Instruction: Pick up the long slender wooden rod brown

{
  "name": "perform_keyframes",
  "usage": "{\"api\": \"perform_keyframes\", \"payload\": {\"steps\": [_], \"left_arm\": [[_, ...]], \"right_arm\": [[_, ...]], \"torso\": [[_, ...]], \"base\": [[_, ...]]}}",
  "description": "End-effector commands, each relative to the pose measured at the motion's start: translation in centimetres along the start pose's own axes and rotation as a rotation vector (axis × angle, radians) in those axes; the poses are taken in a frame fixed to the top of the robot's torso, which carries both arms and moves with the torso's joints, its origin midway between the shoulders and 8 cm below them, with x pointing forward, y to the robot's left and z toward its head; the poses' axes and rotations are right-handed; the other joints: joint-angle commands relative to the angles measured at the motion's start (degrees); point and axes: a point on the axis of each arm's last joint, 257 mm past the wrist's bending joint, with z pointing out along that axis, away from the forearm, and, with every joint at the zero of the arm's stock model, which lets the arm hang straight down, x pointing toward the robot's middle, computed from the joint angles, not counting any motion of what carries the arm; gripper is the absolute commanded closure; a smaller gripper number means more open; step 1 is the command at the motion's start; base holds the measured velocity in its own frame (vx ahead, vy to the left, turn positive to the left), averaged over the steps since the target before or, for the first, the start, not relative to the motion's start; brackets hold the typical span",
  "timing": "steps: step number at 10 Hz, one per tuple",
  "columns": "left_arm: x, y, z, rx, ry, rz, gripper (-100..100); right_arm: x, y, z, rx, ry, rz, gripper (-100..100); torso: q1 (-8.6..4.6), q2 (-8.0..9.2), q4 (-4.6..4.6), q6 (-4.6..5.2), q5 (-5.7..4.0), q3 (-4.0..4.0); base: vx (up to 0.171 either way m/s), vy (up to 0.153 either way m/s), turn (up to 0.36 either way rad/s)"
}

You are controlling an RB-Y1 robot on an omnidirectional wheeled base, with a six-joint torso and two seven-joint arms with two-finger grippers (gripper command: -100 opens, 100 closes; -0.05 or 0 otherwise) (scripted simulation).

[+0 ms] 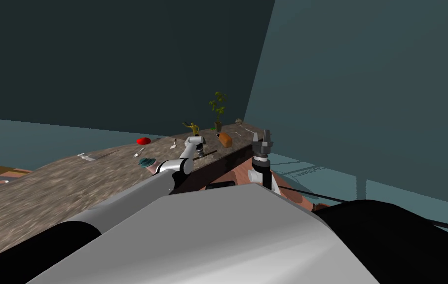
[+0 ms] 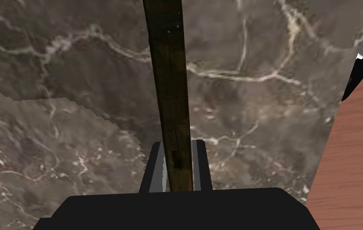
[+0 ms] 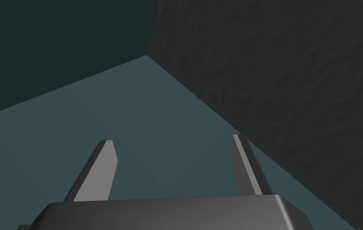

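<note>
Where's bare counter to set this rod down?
Bare: the brown veined stone countertop nearer than the small teal object, and either side of the dark brown wooden rod in the left gripper. Crowded: far end, around orange-brown loaf and potted plant.

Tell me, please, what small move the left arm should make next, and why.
Probably a short, straight lift. The left gripper looks shut on the brown rod, its fingers pressing both sides, while the rod appears to lie on the marbled counter. Lifting slowly would show whether the long rod tilts.
</note>
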Motion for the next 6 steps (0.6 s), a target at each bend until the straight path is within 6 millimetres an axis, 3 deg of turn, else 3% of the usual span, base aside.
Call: {"api": "perform_keyframes", "payload": {"steps": [1, 3, 4, 5, 6], "left_arm": [[0.0, 0.0, 0.0, 0.0, 0.0, 0.0, 100], [0.0, 0.0, 0.0, 0.0, 0.0, 0.0, 100], [0.0, 0.0, 0.0, 0.0, 0.0, 0.0, 0], [0.2, -0.3, -1.1, 0.002, 0.0, -0.002, 100], [0.4, -0.4, -1.9, 0.001, 0.0, -0.003, 100]], "right_arm": [[0.0, 0.0, 0.0, 0.0, 0.0, 0.0, 0], [0.0, 0.0, 0.0, 0.0, 0.0, 0.0, 0], [0.0, 0.0, 0.0, 0.0, 0.0, 0.0, 0], [0.0, 0.0, 0.0, 0.0, 0.0, 0.0, 0], [0.0, 0.0, 0.0, 0.0, 0.0, 0.0, 0]], "torso": [[0.0, 0.0, 0.0, 0.0, 0.0, 0.0], [0.02, -0.05, -0.02, 0.0, 0.01, -0.04], [0.03, -0.06, -0.02, 0.0, 0.01, -0.04], [0.03, -0.07, -0.02, 0.0, 0.01, -0.04], [0.05, -0.04, 0.02, 0.0, 0.0, -0.01]], "base": [[0.0, 0.0, 0.0], [0.0, 0.0, 0.0], [0.0, 0.0, 0.0], [-0.009, 0.011, -0.011], [-0.016, 0.023, -0.012]]}}
